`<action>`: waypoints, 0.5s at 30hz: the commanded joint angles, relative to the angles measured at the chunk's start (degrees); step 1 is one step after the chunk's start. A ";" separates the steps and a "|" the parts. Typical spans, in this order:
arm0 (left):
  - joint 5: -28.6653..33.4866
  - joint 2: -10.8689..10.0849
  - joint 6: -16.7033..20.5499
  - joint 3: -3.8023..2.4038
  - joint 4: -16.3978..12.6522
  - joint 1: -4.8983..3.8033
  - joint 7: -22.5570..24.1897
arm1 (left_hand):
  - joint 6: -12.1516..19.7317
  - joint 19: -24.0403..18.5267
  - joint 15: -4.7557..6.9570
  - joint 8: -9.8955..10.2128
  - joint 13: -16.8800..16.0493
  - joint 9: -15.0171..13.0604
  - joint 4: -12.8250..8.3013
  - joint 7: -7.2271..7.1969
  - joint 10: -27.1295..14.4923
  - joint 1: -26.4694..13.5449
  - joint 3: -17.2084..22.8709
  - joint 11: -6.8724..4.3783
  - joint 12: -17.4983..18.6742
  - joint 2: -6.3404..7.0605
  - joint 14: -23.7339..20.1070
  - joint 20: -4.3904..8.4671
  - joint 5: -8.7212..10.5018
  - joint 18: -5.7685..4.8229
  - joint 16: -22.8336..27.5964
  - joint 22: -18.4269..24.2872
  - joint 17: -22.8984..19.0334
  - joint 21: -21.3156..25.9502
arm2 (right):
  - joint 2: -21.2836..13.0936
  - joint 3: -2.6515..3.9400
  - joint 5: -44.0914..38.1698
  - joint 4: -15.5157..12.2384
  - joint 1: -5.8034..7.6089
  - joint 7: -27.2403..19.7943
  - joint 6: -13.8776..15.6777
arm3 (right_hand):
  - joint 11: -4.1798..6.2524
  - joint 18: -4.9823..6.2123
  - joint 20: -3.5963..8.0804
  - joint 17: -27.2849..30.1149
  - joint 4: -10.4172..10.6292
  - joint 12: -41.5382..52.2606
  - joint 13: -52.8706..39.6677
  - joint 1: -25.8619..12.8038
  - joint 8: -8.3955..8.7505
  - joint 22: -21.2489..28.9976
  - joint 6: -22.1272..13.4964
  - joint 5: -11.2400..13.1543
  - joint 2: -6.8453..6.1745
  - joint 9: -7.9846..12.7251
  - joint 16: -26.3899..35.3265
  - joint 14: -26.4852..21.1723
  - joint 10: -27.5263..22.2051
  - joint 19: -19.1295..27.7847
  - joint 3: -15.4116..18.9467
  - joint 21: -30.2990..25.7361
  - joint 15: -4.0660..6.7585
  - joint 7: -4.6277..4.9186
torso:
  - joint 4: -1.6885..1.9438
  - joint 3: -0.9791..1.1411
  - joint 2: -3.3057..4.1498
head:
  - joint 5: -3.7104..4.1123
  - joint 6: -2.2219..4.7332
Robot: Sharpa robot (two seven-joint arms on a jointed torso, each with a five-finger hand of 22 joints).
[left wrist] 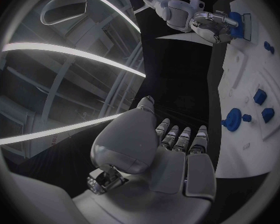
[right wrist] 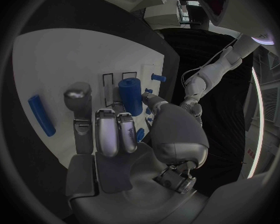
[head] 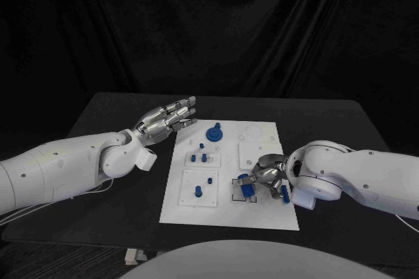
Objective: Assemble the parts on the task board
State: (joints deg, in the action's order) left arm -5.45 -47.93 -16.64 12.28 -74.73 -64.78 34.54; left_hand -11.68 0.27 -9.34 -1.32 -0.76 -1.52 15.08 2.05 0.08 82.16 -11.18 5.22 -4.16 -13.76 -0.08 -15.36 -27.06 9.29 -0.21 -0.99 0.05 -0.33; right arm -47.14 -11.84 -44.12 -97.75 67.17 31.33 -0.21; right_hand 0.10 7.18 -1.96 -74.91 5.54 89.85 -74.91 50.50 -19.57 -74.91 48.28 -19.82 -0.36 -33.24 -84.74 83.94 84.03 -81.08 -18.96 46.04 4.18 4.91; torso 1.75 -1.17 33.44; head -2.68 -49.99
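Observation:
The white task board [head: 262, 215] lies in the middle of the black table. My right hand [head: 266, 179] is raised over the board's near right part and pinches a blue cylinder [right wrist: 130, 95] between thumb and fingers, beside narrow slots in the board. A blue bar [right wrist: 40, 115] lies flat on the board next to that hand. My left hand [head: 166, 121] hovers at the board's far left corner, fingers stretched out, holding nothing. A round blue part [head: 214, 134] stands near it, and several small blue pegs [head: 200, 159] stand in the left plates.
The board [left wrist: 242, 149] takes up the table's centre, with bare black table [head: 114, 109] to its left, right and far side. Dark curtains hang behind the table. My right hand [left wrist: 211, 25] works at the board's far end as seen from the left wrist.

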 commanded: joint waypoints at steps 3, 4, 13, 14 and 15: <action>0.14 0.20 -1.02 -0.06 0.04 0.11 0.27 | 0.19 0.03 -0.31 -0.28 -0.05 -0.07 0.12 0.03 0.12 0.17 0.33 0.25 -0.08 -0.60 0.08 -0.25 -0.22 0.81 0.21 -0.05 -0.05 0.01 | 0.10 -0.06 -0.48 0.15 -0.38 2.04 -3.45 | -0.39 0.49 -0.37 -3.70 0.72 0.15 -15.09 -1.20 0.42 -4.09 -0.64 3.68 -0.90 0.77 0.36 4.02 5.97 0.00 1.94 -0.79 -0.47 0.00 | -0.01 0.01 0.03 | -0.21 -0.01; 0.14 0.22 -1.06 -0.06 0.06 0.12 0.24 | 0.19 0.03 -0.31 -0.28 -0.05 -0.07 0.12 0.03 0.12 0.17 0.33 0.25 -0.08 -0.60 0.08 -0.25 -0.22 0.81 0.21 -0.05 -0.05 0.01 | 0.12 -0.06 -0.48 0.19 -0.40 2.10 -3.62 | -0.38 0.50 -0.36 -3.62 0.79 0.15 -15.09 -1.32 0.42 -4.06 -0.66 3.38 -1.17 0.93 0.39 4.00 5.97 0.01 2.53 -0.87 -0.47 0.01 | -0.01 0.01 0.04 | -0.20 -0.01; 0.14 0.35 -1.38 -0.06 0.25 0.21 -0.09 | 0.21 0.03 -0.39 -0.28 -0.05 -0.07 0.15 0.04 0.11 0.15 0.38 0.23 -0.06 -0.67 0.08 -0.28 -0.20 0.80 0.21 -0.02 -0.05 0.02 | 0.27 -0.06 -0.48 0.40 -0.48 2.12 -3.98 | -0.40 0.68 -0.39 -2.86 1.87 0.15 -15.09 -1.77 0.24 -3.64 -0.77 7.42 -0.80 1.98 0.73 3.85 5.97 0.28 5.74 -2.30 -0.48 0.01 | 0.00 0.01 0.02 | -0.17 -0.01; 0.14 0.35 -1.40 -0.06 0.26 0.22 -0.13 | 0.21 0.03 -0.39 -0.28 -0.05 -0.07 0.15 0.04 0.11 0.15 0.38 0.23 -0.06 -0.67 0.08 -0.28 -0.20 0.80 0.21 -0.02 -0.05 0.02 | 0.28 -0.06 -0.48 0.41 -0.49 2.11 -3.98 | -0.41 0.70 -0.40 -2.76 2.06 0.15 -15.09 -1.89 0.23 -3.60 -0.80 7.77 -0.71 2.09 0.77 3.83 5.97 0.31 6.05 -2.43 -0.49 0.02 | 0.00 0.01 0.02 | -0.16 -0.01; 0.14 0.35 -1.43 -0.06 0.27 0.22 -0.17 | 0.21 0.03 -0.39 -0.28 -0.05 -0.07 0.15 0.04 0.11 0.15 0.38 0.23 -0.06 -0.67 0.08 -0.28 -0.20 0.80 0.21 -0.02 -0.05 0.02 | 0.29 -0.06 -0.48 0.42 -0.49 2.10 -3.97 | -0.41 0.70 -0.40 -2.74 2.21 0.15 -15.09 -1.99 0.23 -3.58 -0.84 8.09 -0.63 2.17 0.78 3.83 5.97 0.31 6.29 -2.47 -0.50 0.03 | 0.00 0.02 0.03 | -0.15 -0.01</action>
State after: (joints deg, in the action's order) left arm -5.45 -47.70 -17.10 12.28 -74.43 -64.66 34.08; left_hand -11.68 0.26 -9.33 -1.32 -0.76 -1.52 15.25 2.06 0.08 82.39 -11.02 5.22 -4.15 -13.98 -0.08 -15.36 -27.06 9.30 -0.21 -0.98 0.08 -0.33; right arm -46.87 -11.85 -44.28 -97.39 66.89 32.16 -2.94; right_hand 0.10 7.17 -2.17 -74.91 7.68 89.85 -74.95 48.93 -19.35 -74.91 47.68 -12.04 -1.13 -31.12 -84.24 83.94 84.03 -80.87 -13.01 43.81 4.19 4.69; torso 1.75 -1.16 33.45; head -2.87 -49.99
